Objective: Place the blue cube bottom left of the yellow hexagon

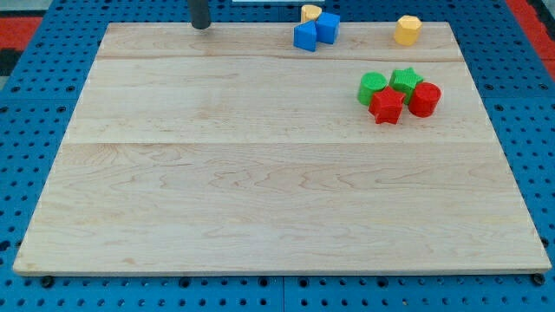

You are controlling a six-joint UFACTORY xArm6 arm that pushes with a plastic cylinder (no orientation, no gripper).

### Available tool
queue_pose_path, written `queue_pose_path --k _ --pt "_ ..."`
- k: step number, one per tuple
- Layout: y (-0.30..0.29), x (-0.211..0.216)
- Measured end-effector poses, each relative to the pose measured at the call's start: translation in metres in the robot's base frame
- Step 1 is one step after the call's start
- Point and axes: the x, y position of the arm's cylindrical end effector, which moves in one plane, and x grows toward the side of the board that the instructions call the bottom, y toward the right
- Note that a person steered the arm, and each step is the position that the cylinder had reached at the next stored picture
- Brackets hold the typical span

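The blue cube [328, 26] sits near the board's top edge, touching a second blue block [304, 37] on its lower left. A yellow block [310, 12] lies just behind them at the very top. The yellow hexagon [408, 29] stands alone near the top right corner, well to the right of the blue cube. My tip [200, 26] is at the board's top edge, far to the left of the blue blocks and touching no block.
A cluster lies at the right: a green round block [372, 87], a green star [405, 81], a red star [387, 107] and a red round block [425, 99]. The wooden board [260, 191] rests on a blue pegboard.
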Motion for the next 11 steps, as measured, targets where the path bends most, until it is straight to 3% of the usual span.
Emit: queue_pose_path --k 2,6,11 --pt "0.124 0.001" --pt "0.248 0.009" --pt "0.314 0.107"
